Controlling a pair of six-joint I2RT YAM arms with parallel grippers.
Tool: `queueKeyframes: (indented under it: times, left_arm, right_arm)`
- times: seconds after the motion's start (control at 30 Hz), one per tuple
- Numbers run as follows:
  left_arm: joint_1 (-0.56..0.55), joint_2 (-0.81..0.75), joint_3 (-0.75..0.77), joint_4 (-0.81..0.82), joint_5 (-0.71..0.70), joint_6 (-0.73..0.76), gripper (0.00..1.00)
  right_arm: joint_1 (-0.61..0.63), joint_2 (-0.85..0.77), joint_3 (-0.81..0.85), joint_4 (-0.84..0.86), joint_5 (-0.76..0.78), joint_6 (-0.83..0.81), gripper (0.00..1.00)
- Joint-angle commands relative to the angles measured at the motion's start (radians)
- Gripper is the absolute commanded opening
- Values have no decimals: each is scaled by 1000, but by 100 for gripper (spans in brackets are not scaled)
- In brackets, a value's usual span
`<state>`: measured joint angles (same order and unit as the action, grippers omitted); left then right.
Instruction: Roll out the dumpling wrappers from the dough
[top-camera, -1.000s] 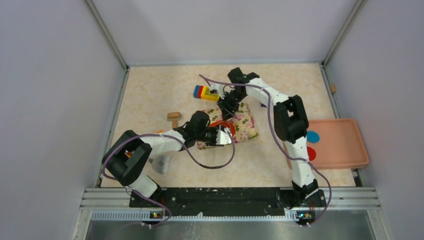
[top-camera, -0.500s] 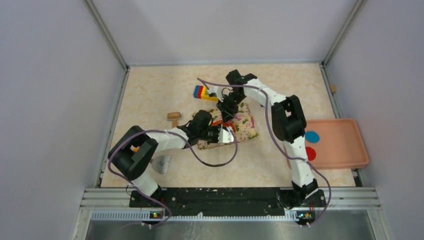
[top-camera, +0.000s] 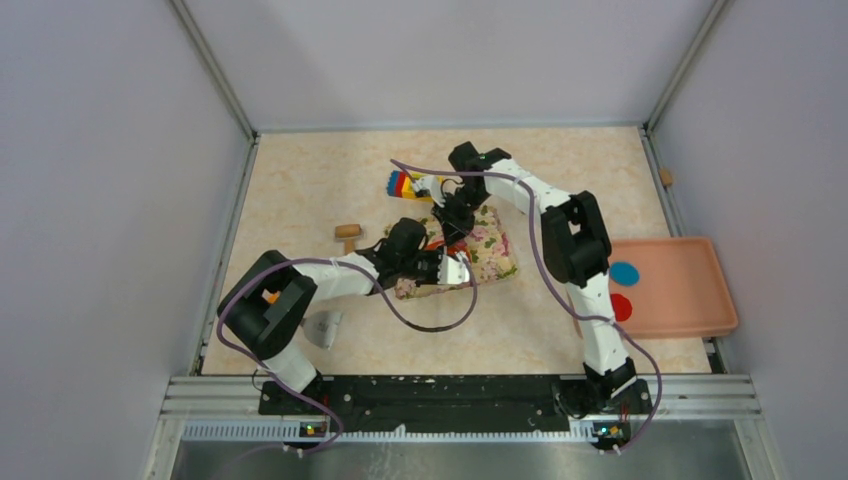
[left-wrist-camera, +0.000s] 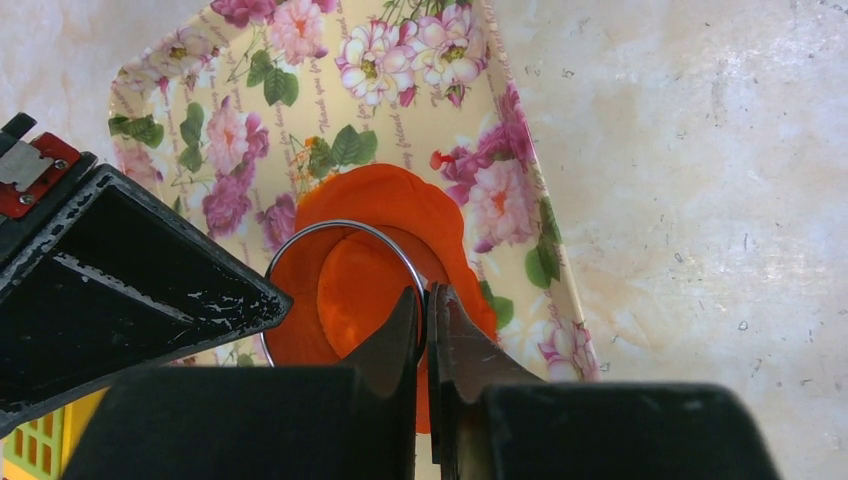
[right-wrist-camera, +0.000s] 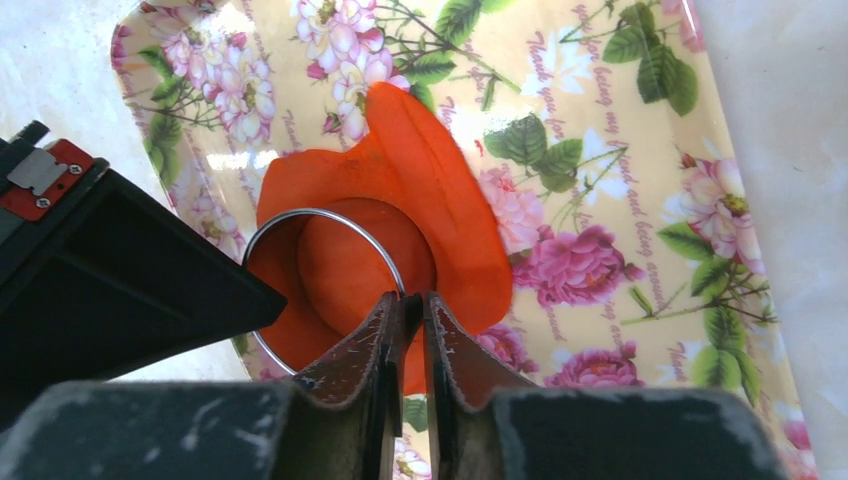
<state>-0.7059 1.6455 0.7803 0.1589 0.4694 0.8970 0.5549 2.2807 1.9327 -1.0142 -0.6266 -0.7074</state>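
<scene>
The orange-red dough (left-wrist-camera: 385, 195) lies flattened on a floral tray (left-wrist-camera: 420, 110). A small metal ring (left-wrist-camera: 345, 224) stands pressed into it, with a round cut piece (left-wrist-camera: 360, 285) inside. My left gripper (left-wrist-camera: 428, 305) is shut on the ring's near rim. My right gripper (right-wrist-camera: 413, 308) is shut on the same ring (right-wrist-camera: 320, 213) over the dough (right-wrist-camera: 440, 190). In the top view both grippers, left (top-camera: 447, 265) and right (top-camera: 452, 226), meet over the tray (top-camera: 492, 255) and hide most of the dough. A red flat disc (top-camera: 621, 306) lies in the pink tray (top-camera: 690, 300).
A blue disc (top-camera: 626, 272) lies beside the red one in the pink tray at the right. A yellow, red and blue toy block (top-camera: 408, 185) sits behind the floral tray. A small wooden tool (top-camera: 347, 233) and a grey object (top-camera: 322, 328) lie at the left.
Both grippers have closed over the floral tray. Less of the dough shows from above.
</scene>
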Motion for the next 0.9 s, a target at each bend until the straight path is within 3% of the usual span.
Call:
queueKeyframes:
  times: [0.0, 0.13, 0.87]
  left_arm:
    - [-2, 15, 37, -50, 0, 4, 3]
    - [0, 27, 54, -83, 3, -4, 0]
    - [73, 12, 82, -181, 36, 40, 0]
  right_arm:
    - [19, 24, -11, -10, 42, -50, 9]
    - [19, 18, -29, -2, 52, -47, 0]
    - [19, -164, -294, 76, 140, 179, 0]
